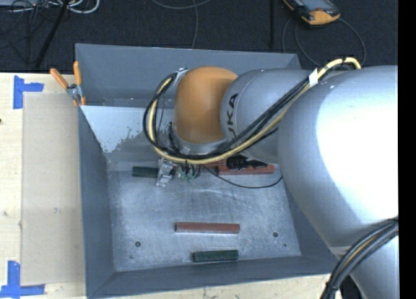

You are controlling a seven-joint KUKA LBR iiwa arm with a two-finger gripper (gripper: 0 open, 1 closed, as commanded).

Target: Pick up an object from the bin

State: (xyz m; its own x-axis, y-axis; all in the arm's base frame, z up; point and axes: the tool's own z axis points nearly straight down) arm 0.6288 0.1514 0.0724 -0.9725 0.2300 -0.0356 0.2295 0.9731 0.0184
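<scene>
Grey metal bin (97,226) holds a small dark bar (143,172) at its upper-left floor, the pincer (166,174) low just beside the bar's right end, spread or pressed together I cannot tell; seemingly the approach step, needing centring over that bar before closing.

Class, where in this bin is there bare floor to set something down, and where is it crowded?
Bare: the left floor between the bin wall and the brown bar; also mid-floor above that bar. Crowded: the back, around the end effector.
</scene>
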